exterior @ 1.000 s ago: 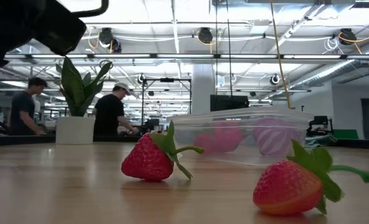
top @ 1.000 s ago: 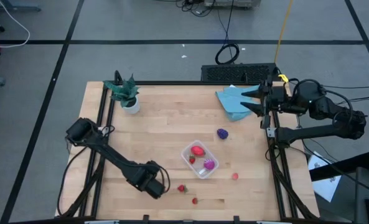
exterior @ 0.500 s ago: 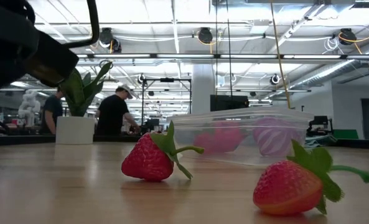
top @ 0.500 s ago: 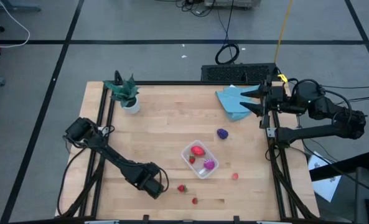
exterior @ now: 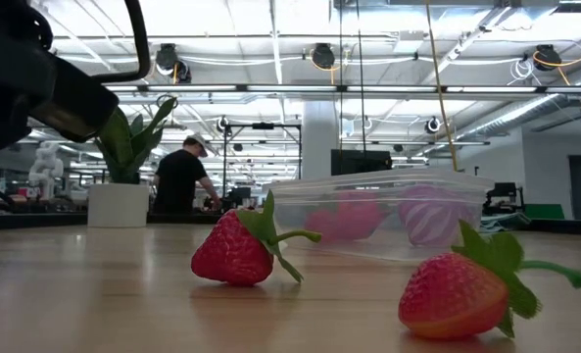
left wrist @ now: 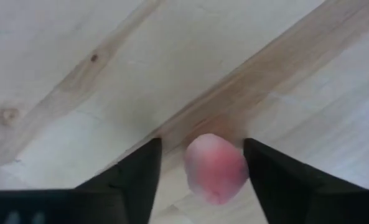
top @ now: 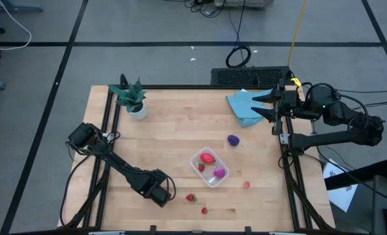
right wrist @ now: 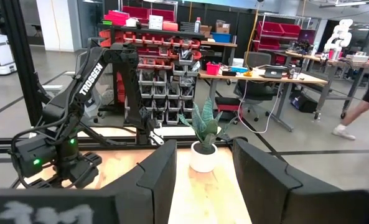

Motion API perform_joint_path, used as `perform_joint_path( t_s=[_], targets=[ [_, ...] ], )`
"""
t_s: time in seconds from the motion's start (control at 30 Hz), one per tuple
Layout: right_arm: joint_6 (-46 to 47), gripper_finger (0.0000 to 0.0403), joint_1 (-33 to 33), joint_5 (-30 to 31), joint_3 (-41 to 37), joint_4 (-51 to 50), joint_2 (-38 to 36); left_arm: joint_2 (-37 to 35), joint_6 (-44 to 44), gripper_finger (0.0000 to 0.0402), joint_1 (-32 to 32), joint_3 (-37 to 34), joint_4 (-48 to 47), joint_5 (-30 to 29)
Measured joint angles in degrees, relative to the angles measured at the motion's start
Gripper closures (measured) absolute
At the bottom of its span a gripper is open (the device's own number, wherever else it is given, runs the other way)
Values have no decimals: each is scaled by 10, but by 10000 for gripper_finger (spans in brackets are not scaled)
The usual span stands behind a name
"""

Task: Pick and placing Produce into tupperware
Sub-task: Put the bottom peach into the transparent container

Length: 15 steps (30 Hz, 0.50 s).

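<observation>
The left end effector, fingers spread, hovers over a pink berry (seemingly ungripped); the right end effector waits spread over the blue cloth.

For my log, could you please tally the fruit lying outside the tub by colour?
Red berries: 2
Pink berries: 2
Purple fruit: 1
Total: 5

The pale wooden tabletop carries a white-potted green plant at upper left, a crumpled blue cloth at upper right, a dark purple fruit, a clear rectangular plastic tub at centre, two small red strawberries at lower centre, and a pink berry at lower right.
</observation>
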Motion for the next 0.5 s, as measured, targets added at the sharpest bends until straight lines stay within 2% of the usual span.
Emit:
perform_joint_path(
  t_s=[0.3,0.5],
  targets=[
    [0,252,0,0,0,0,0,0,1,263,1,3,-9,3],
    [0,252,0,0,0,0,3,2,11,281,11,40,-56,6]
  ],
)
